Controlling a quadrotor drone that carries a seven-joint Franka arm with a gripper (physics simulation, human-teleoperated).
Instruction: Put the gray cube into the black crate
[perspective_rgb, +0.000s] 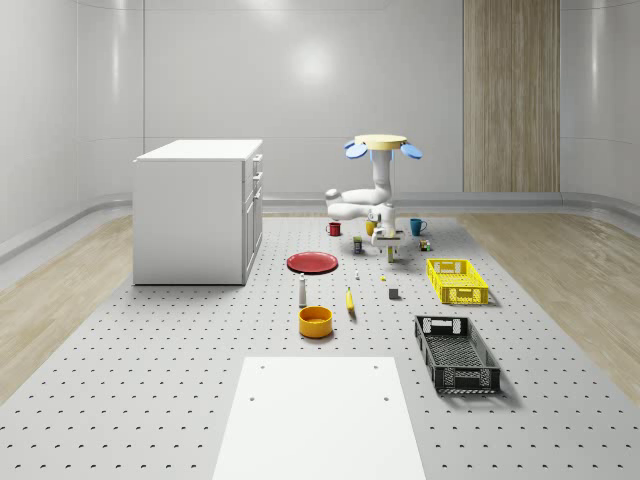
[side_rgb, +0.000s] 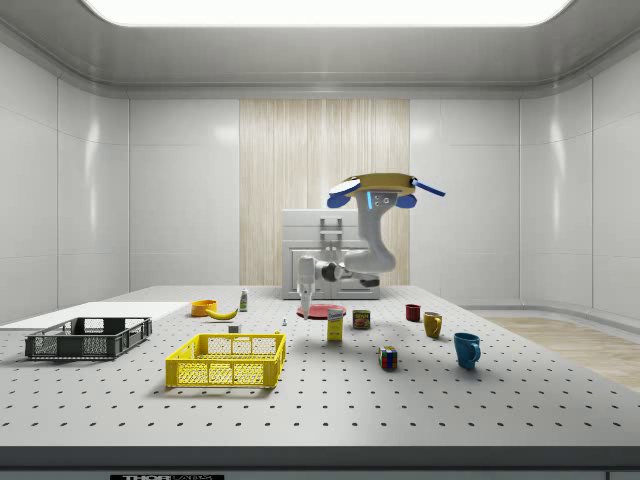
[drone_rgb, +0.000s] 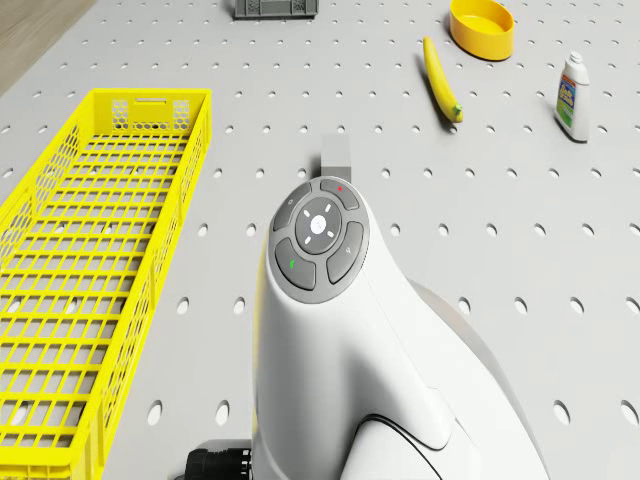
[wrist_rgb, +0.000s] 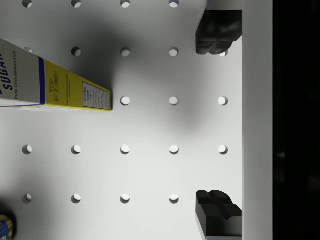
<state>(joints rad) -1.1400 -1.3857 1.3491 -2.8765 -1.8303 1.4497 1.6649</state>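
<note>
On the perforated grey table (perspective_rgb: 150, 370) in the whole-scene view, a white drawer cabinet (perspective_rgb: 198, 210) stands at about ten o'clock. Right of it a flat red plate (perspective_rgb: 313, 262) lies near the middle, with a small white bottle (perspective_rgb: 302, 291) and a round orange bowl (perspective_rgb: 315, 321) at its six o'clock. A yellow banana (perspective_rgb: 350, 300) lies just right of the bowl.

The drone (perspective_rgb: 382, 146), with its tan disc top and blue rotors, hovers over the far middle of the table, at the plate's one o'clock. Its white arm (perspective_rgb: 358, 205) bends down so that the gripper (perspective_rgb: 389, 243) hangs low above the surface beside a yellow sugar box (wrist_rgb: 60, 85). In the wrist view the two black fingers (wrist_rgb: 218, 31) stand wide apart with only bare table between them, so the jaws are open and hold nothing.

The small gray cube (perspective_rgb: 394, 294) sits on the table at the gripper's six o'clock, near it but apart, between the banana and the long yellow mesh crate (perspective_rgb: 457, 281). In the drone view the cube (drone_rgb: 337, 156) shows just past the arm's wrist. The black mesh crate (perspective_rgb: 456, 353) lies at the cube's five o'clock, well apart. A red mug (perspective_rgb: 334, 228) and a blue mug (perspective_rgb: 417, 226) stand to the left and right of the drone's arm.
</note>
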